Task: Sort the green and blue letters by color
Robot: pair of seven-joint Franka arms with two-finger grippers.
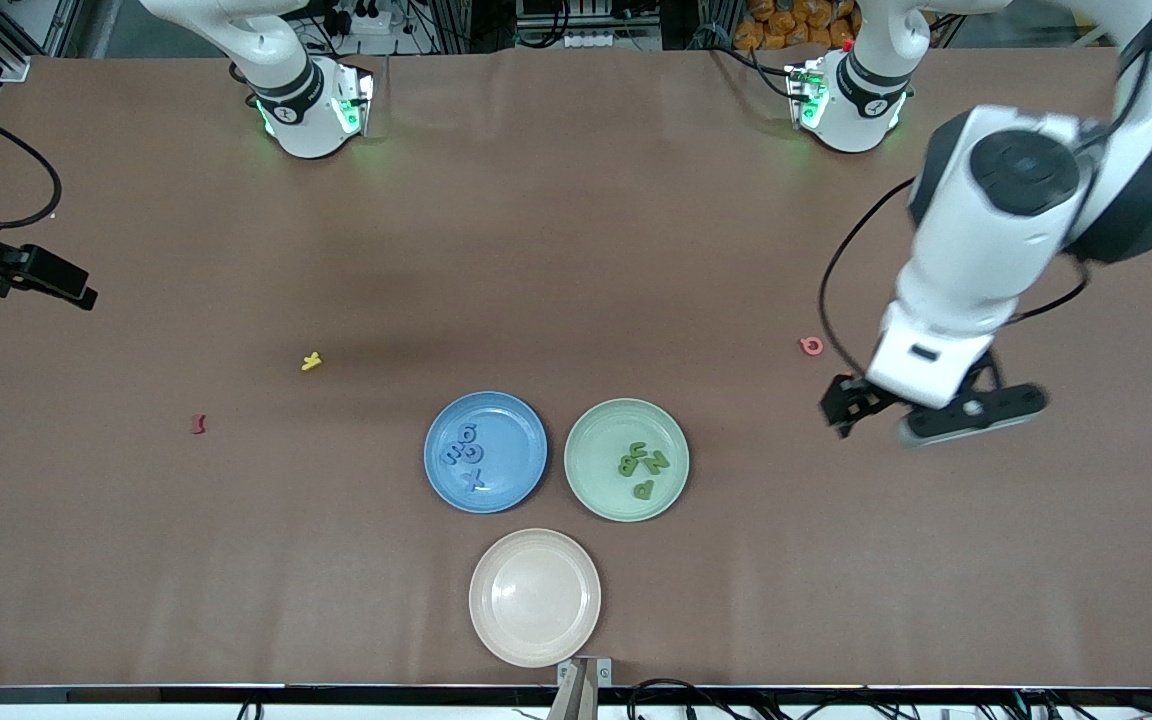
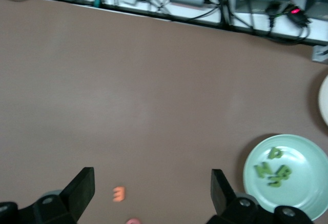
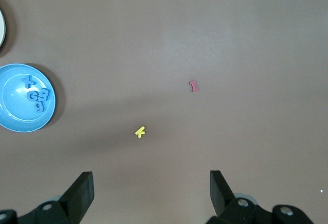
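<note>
Desk (image 1: 576,250): brown, carries everything.

Left arm: over the left arm's end of the desk. Left claw (image 1: 921,405) hangs empty above the desk, jaws wide; the left wrist view shows both fingers (image 2: 82,190) spread with nothing between them.

Right arm: at the right arm's end, waiting. Right claw (image 3: 151,193) also wide and empty.

Plates: blue plate (image 1: 441,480) and green plate (image 1: 591,430) side by side; a cream plate (image 1: 534,597) nearer the camera, nothing in it.

Blue letters (image 1: 467,457): four, lying clustered in the blue plate. Green letters (image 1: 642,467): four, clustered in the green plate. Judgement: blue and green look sorted.

Strays on the desk: yellow letter (image 1: 311,362), dark red letter (image 1: 199,424), pink letter (image 1: 811,346), orange letter (image 2: 119,194) below the left claw.

Handling, judged: the letters look tiny, flat, light and stiff. Likely to skid on a smooth plate. Best pinched across a narrow stroke from straight above; neighbours touch, so single one out first.
</note>
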